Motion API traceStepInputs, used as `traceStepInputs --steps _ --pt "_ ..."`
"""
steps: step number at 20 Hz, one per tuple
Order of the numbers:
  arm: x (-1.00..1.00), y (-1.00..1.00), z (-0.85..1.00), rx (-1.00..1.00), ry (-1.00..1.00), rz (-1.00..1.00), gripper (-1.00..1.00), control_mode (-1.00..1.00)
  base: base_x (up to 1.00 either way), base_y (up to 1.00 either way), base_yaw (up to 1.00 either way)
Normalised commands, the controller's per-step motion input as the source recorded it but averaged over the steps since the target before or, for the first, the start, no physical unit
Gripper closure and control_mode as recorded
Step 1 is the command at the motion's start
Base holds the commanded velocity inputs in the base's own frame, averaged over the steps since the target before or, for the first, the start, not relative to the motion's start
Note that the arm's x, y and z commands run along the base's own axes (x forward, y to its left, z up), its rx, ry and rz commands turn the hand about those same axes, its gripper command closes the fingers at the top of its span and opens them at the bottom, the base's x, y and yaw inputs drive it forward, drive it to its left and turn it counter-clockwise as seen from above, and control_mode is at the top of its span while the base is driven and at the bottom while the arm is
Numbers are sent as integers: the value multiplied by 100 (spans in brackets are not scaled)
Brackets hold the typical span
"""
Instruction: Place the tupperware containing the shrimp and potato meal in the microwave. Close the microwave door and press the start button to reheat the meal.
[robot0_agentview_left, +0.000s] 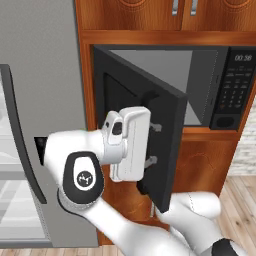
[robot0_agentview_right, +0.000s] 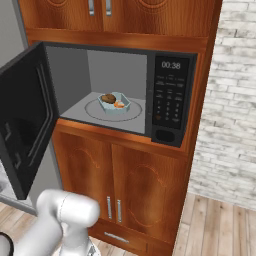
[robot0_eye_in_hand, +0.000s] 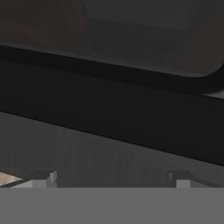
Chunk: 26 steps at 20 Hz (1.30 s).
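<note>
Fridge body (robot0_agentview_left: 45, 75), tall, flat and grey, with a curved dark handle, stands just left of the pincer (robot0_agentview_left: 150, 145). Right of the pincer rises warm brown wooden cabinetry (robot0_agentview_right: 145, 170) with arched door panels and small metal pulls, holding the wide black microwave (robot0_agentview_right: 170, 95) with its grey inner walls and keypad panel. Its black door (robot0_agentview_left: 150, 130), with a dark window, hangs partly open, and the pincer, fingers (robot0_eye_in_hand: 41, 178) spread apart and holding nothing, presses close against the door's outer face. Beyond the door, on the round glass turntable (robot0_agentview_right: 95, 112), sits the shallow pale blue-grey tupperware (robot0_agentview_right: 116, 105) carrying a brown potato lump and orange shrimp (robot0_agentview_right: 111, 99).
</note>
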Motion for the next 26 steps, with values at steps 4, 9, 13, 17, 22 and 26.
traceStepInputs --steps 4,9,13,17,22,26 --pt "10 -72 0 0 0 -7 -100 -100 0 0 0" --pt "53 -57 7 0 1 -4 -100 -100 0 0 0" --pt "79 -51 15 0 2 -1 -100 -100 0 0 0" --pt "92 -43 18 0 1 0 -100 -100 0 0 0" --pt "100 -33 16 0 0 0 -100 -100 0 0 0" --pt "98 -27 13 0 0 0 -100 -100 0 0 0"
